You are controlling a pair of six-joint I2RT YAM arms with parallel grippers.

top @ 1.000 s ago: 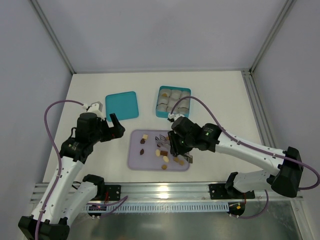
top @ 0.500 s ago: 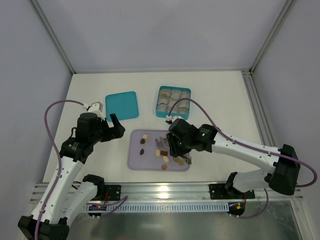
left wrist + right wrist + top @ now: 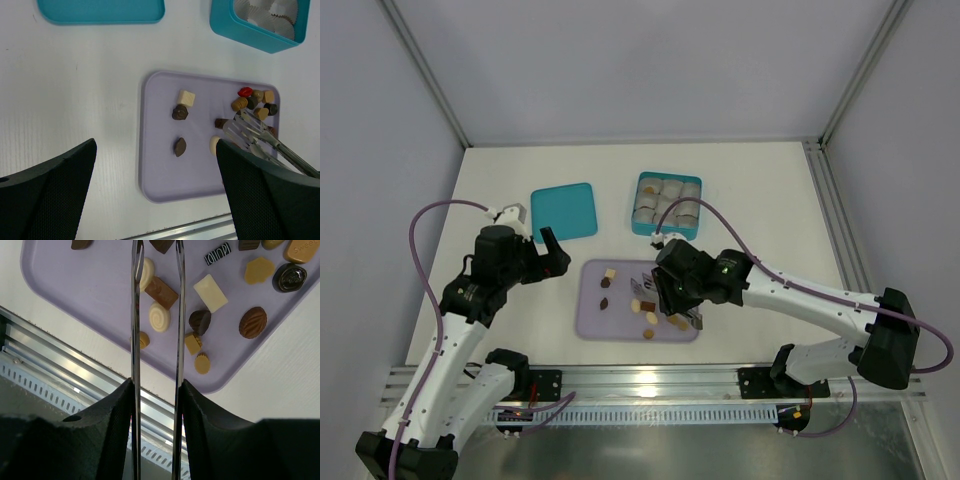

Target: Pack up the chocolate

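Metal tongs (image 3: pixel 246 132) in R gripper (image 3: pixel 156 385) nudged left over tray (image 3: pixel 160 170) chocolate (image 3: pixel 161 319).

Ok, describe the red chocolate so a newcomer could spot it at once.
Find the lavender tray, then its corner nearest the teal box, where chocolates cluster. The red chocolate lies at that cluster's box-side edge. It is the only red piece; its neighbours are tan and dark brown.

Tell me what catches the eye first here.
A lavender tray near the front of the table, strewn with small chocolates in brown, tan and cream, draws the eye first. The right gripper clamps metal tongs, their tips over the pieces. Behind the tray sits a teal box of paper cups.
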